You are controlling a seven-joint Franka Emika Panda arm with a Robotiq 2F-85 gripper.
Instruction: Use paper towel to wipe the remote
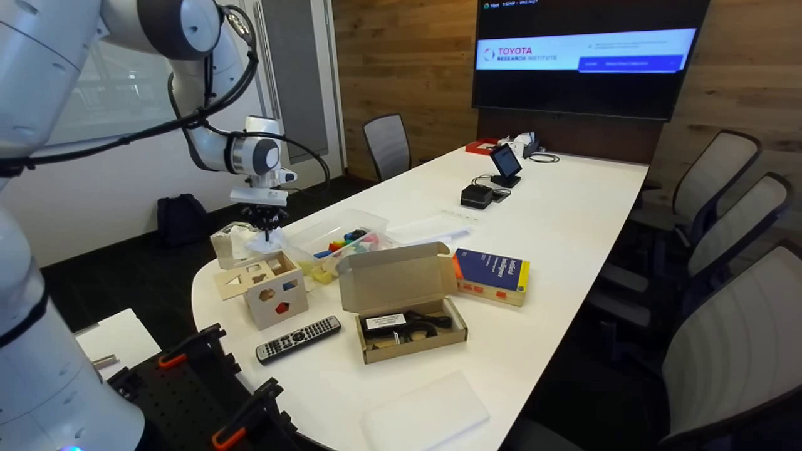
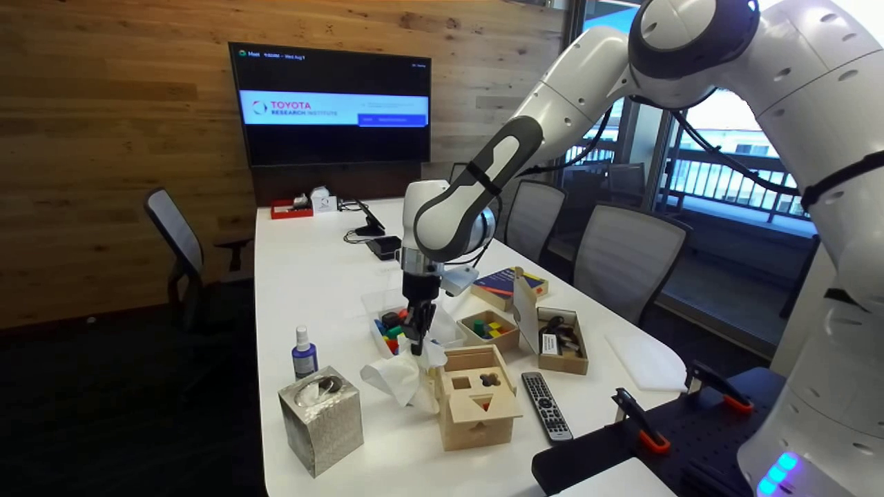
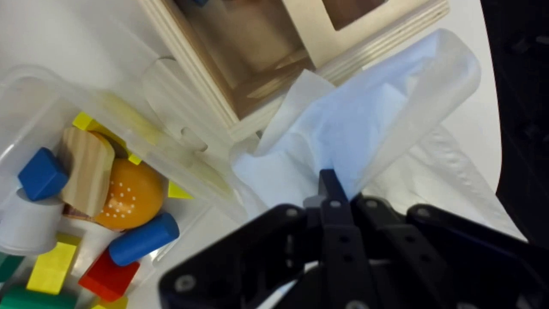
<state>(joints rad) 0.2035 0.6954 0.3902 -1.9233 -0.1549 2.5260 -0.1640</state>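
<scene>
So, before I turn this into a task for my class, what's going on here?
A robot arm has a crumpled white paper towel pinched in its tool, next to the wooden shape sorter. The remote it is meant to wipe lies on the table across the sorter from the towel. The two are apart, so no wiping is happening at this moment.

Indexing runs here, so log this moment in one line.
end effector: shut on towel | towel: near shape box | remote: on table, apart from towel | wiping: not underway
</scene>
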